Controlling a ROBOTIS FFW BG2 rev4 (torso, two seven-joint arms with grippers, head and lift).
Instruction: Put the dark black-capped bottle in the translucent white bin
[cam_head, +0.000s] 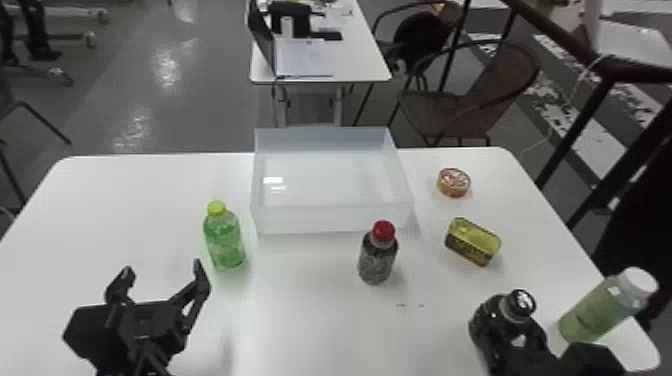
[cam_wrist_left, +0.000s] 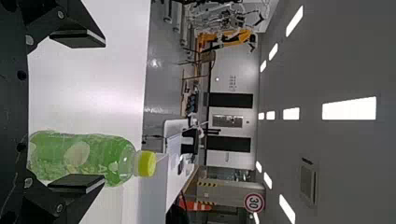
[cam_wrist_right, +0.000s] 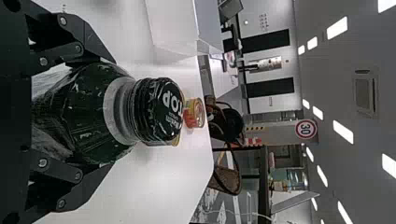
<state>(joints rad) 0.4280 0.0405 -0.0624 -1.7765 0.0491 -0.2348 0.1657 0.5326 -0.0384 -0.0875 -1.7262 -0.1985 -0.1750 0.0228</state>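
Green bottle (cam_wrist_left: 84, 156), yellow cap (cam_wrist_left: 147, 163).

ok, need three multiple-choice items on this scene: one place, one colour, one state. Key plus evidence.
1. Where is the dark black-capped bottle?
A. In the left gripper
B. Between the right gripper's fingers
C. On the floor

2. What colour is the cap on the clear bottle of green liquid?
A. Yellow
B. Red
C. White

3. What state is the translucent white rectangular bin in?
A. Lidded
B. Upside down
C. Open-topped, empty

Key:
1. B: the right wrist view has a finger on each side of the bottle.
2. A: head and left wrist views both show a yellow cap.
3. C: the head view looks in over its walls to a bare floor.
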